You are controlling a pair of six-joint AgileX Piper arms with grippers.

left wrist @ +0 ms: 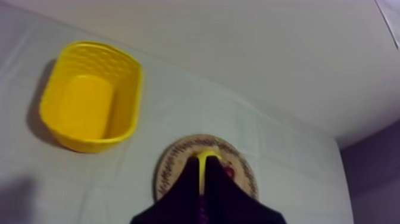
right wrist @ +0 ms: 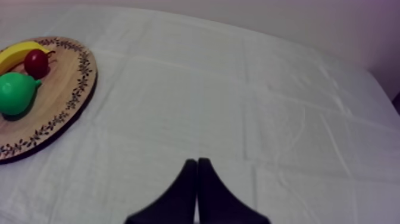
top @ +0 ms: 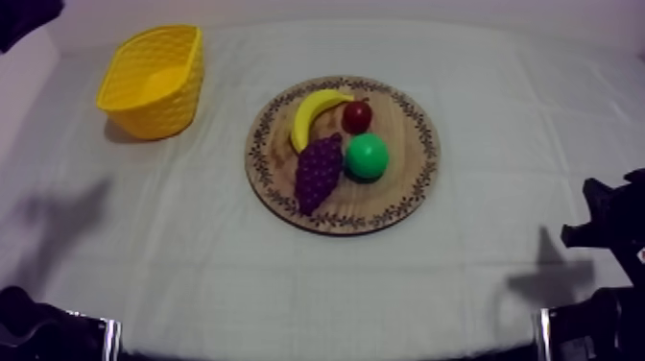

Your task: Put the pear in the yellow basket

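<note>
A green pear point(top: 367, 156) lies on the round wooden board point(top: 413, 187) at mid-table, beside a purple bunch of grapes point(top: 318, 171), a banana point(top: 315, 111) and a small red fruit point(top: 357, 116). The yellow basket point(top: 154, 79) stands empty at the back left. My left gripper point(left wrist: 201, 164) is shut on nothing, its fingers a narrow wedge aimed at the board point(left wrist: 172, 164), with the basket point(left wrist: 89, 98) off to one side. My right gripper point(right wrist: 197, 164) is shut too, over bare cloth, well away from the pear point(right wrist: 16, 93) and board point(right wrist: 71, 95).
Both arms are mounted at the table's near corners, left arm point(top: 43, 326) and right arm point(top: 600, 278). Grey-white cloth point(top: 192, 250) covers the table around the board. A pale wall point(left wrist: 268, 53) rises behind the far edge.
</note>
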